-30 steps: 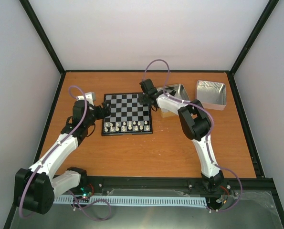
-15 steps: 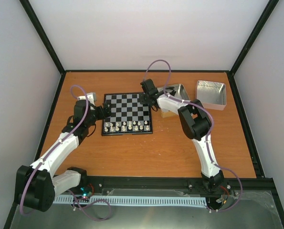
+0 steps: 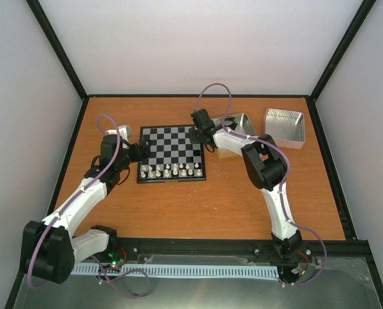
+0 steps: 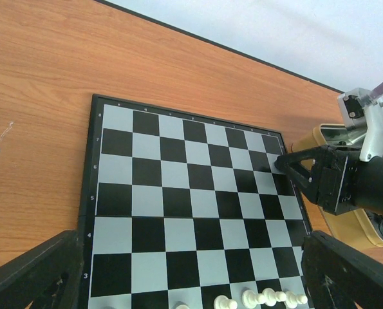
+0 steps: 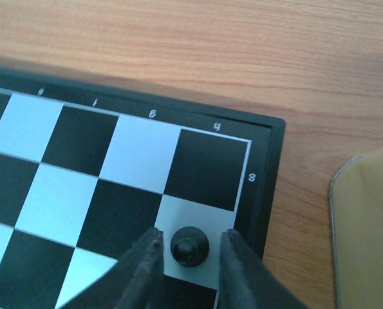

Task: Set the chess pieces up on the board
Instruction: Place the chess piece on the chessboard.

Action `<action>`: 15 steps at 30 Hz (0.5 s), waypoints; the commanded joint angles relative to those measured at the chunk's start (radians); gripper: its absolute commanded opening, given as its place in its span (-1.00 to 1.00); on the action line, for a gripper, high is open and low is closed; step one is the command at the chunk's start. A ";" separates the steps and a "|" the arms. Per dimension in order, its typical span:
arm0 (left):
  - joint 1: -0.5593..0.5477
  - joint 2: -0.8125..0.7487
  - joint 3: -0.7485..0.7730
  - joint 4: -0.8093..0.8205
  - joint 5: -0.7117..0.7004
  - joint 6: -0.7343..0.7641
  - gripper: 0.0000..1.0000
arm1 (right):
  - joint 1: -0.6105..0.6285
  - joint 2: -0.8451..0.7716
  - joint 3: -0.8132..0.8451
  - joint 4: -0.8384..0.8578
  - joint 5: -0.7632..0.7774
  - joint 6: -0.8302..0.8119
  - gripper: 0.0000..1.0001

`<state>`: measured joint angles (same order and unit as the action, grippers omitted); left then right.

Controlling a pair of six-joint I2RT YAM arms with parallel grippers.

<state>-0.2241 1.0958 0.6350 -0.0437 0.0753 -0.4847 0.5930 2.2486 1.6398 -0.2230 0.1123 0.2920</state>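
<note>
From the overhead camera I see the board (image 3: 172, 147) lying on the wooden table (image 3: 197, 206), a little left of centre, with the white pieces (image 3: 172, 170) lined up along its near side. The left gripper (image 3: 141, 152) sits at the board's left edge. The right gripper (image 3: 193, 134) is down at the far right corner. Just right of the board a metal tin (image 3: 242, 120) lies partly under the right arm, and a second tin (image 3: 284, 125) lies further right, apart from the first.

Left wrist camera: the left claw's fingers stand wide apart at the bottom corners of the picture, with only the board showing between them, so it holds nothing. Across the board I see the right gripper's tips low over a square at the right-hand edge.

Right wrist camera: a black chess piece (image 5: 190, 246), round with a knob seen from above, stands on the light square at the board's edge, next to the dark corner square marked 8. The right claw's fingers (image 5: 143, 267) flank it closely – slightly parted, a sliver of light square showing on each side, so the piece is not clamped
</note>
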 commanded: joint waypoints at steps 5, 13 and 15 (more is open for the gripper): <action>0.005 0.006 0.039 0.020 0.008 0.013 0.88 | -0.004 -0.036 0.047 -0.074 -0.035 -0.001 -0.20; 0.005 0.014 0.075 0.010 0.052 0.087 0.89 | -0.047 -0.231 0.030 -0.217 -0.043 0.070 0.01; 0.005 0.015 0.099 -0.016 0.072 0.115 0.89 | -0.081 -0.278 0.018 -0.293 -0.020 0.122 0.01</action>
<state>-0.2241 1.1061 0.6556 -0.0463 0.1017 -0.4442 0.5709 2.1033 1.6588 -0.3988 0.0517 0.3279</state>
